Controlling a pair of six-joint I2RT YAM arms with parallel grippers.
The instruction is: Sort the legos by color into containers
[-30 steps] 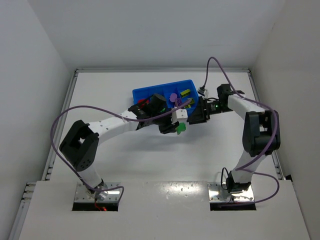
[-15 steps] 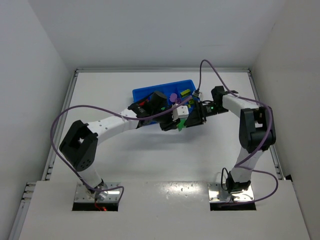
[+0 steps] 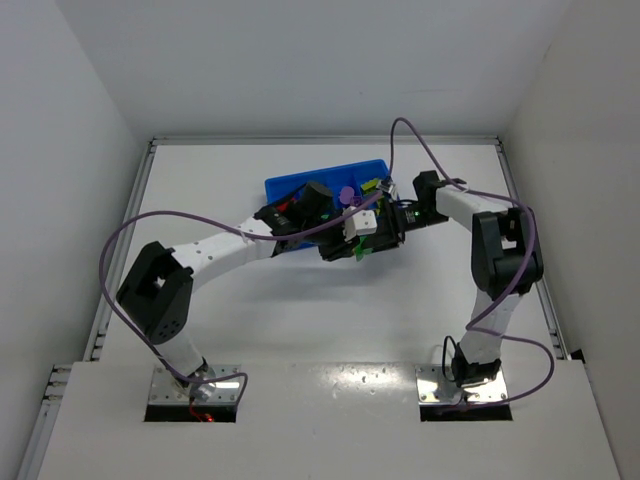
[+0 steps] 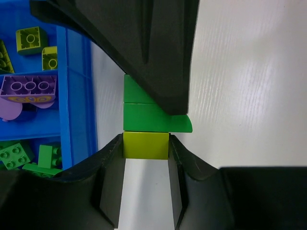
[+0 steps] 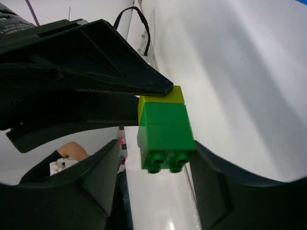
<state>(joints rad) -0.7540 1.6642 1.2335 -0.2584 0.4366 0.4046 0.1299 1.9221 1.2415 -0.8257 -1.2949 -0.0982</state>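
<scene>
setting: robotics lab test cell | evidence: plain white walled enclosure (image 3: 300,60); bare white table (image 3: 300,310); bolted metal arm-base plates (image 3: 195,388)

Bright, even light; wrist foregrounds perhaps blurred.

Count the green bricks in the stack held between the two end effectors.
2, stacked: one green brick touches the yellow brick clamped by the left end effector; the other green brick, studs showing, sits between the right end effector fingers. More could be hidden.

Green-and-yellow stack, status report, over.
Left gripper shut on the yellow brick. Right gripper closing on the green bricks. Stack held just beside the blue tray, still joined. Nothing in the way.
</scene>
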